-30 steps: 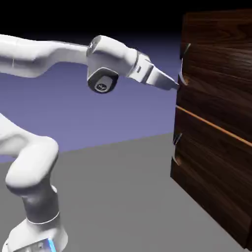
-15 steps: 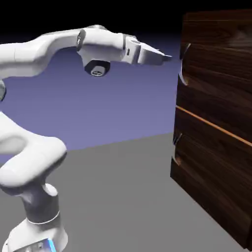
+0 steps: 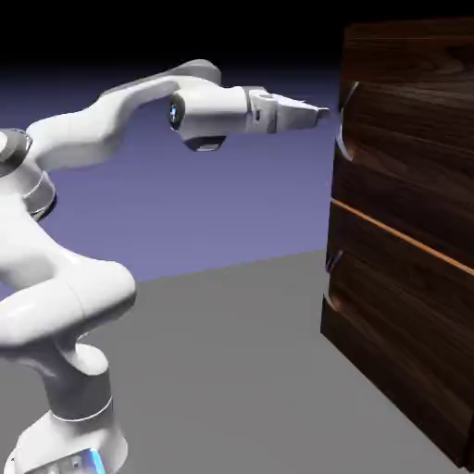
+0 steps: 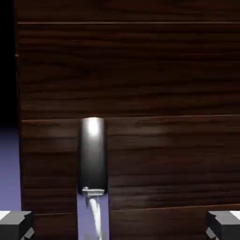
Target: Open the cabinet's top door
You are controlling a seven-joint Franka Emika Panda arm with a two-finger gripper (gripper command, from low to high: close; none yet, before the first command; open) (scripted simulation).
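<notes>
The top door (image 3: 407, 148) of the wood-grain cabinet (image 3: 370, 32) is the panel that carries the curved metal handle (image 3: 346, 125); the orange seam (image 3: 403, 238) lies below that handle. The tool (image 3: 326, 112) is released, with its fingertips (image 4: 16, 226) spread wide and nothing gripped, and it stands just short of the handle on the robot's side, at about the height of the handle's middle. The door appears closed. The step in hand is judged to be the final alignment and approach. In the hand view, the handle lies off-centre, nearer the left-hand fingertip; the tool should therefore be shifted sideways until the handle is centred between both fingertips. The tool should then be advanced slowly and squarely, keeping the fingertips clear of the door panel, until they flank the handle. Closure should follow only at that point, since an off-centre grip may push or twist the handle. After a firm grip is confirmed, the pull should begin gently and follow the door's arc, as a straight pull could cause slip.
</notes>
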